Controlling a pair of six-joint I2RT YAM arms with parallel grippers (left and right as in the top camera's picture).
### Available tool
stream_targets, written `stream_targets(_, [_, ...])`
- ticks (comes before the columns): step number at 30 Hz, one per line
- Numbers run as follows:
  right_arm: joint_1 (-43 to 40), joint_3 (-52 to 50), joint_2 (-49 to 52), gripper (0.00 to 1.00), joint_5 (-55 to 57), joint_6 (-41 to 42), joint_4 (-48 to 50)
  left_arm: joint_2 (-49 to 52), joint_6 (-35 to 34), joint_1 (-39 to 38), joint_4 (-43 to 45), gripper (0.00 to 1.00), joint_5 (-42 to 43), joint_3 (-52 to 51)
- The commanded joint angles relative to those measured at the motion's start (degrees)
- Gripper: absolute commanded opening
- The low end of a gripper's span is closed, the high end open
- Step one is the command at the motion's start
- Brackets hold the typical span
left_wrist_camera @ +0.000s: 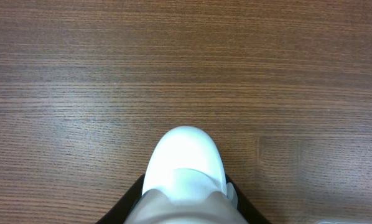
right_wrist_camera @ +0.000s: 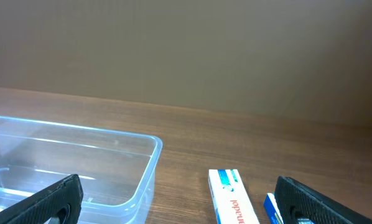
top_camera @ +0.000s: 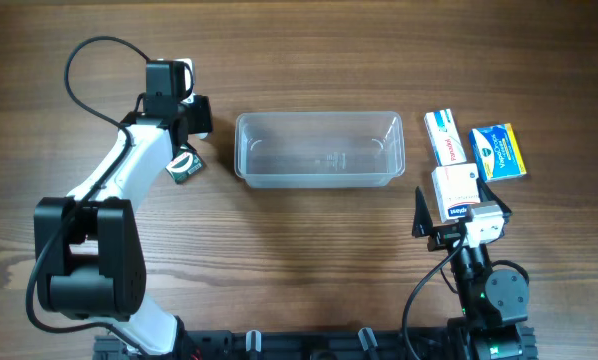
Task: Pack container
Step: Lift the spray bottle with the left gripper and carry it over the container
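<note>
Overhead shows you the wooden table (top_camera: 309, 50) with the container (top_camera: 319, 150) near its middle, long side running left to right, upright, with nothing inside. Your left arm (top_camera: 129, 170) reaches up from the near-left corner and ends well left of the container, about level with its far rim. Your right arm (top_camera: 479, 290) sits near the front edge, off the container's near-right corner. A blue-and-yellow box (top_camera: 499, 150) lies flat furthest right of the container, and a white box with teal and red print (top_camera: 444, 135) lies between the two, close to the container's right wall but apart from it. A white box with a red band (top_camera: 456, 187) sits right at the right gripper (right_wrist_camera: 180, 186), nearer than the other two; you can't tell whether it's touched. Right jaws stand wide, nothing gripped. A small dark-and-white item (top_camera: 186, 165) lies just left of the container, partly under the left arm. The left gripper (top_camera: 182, 78) has its jaws drawn in narrow, clamped on both sides of a white rounded item (left_wrist_camera: 185, 162).
</note>
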Motion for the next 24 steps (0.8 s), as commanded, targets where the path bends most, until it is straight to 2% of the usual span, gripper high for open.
stream_targets(1, [-0.28,-0.07,-0.17,1.0,-1.14,0.83,0.22,-4.17,0.04,0.04,1.03,0.26,-0.33,-0.26])
stream_targets(7, [-0.28,-0.07,-0.17,1.0,-1.14,0.85,0.22,-14.34,-1.66,-1.77,-1.51,0.28,-0.33,-0.26])
stream_targets(16, [-0.28,-0.07,-0.02,1.0,-1.14,0.85,0.22,-27.5,-12.66,-9.79,-9.6,0.25,-0.33,-0.26])
stream_targets(18, [-0.28,-0.07,-0.02,1.0,-1.14,0.85,0.22,-28.5,-14.82,-12.04,-10.84,0.25,-0.35,-0.26])
stream_targets(24, [-0.28,-0.07,-0.02,1.0,-1.14,0.87,0.22,-27.41,-15.43,-17.62,-14.1,0.25,-0.37,-0.26])
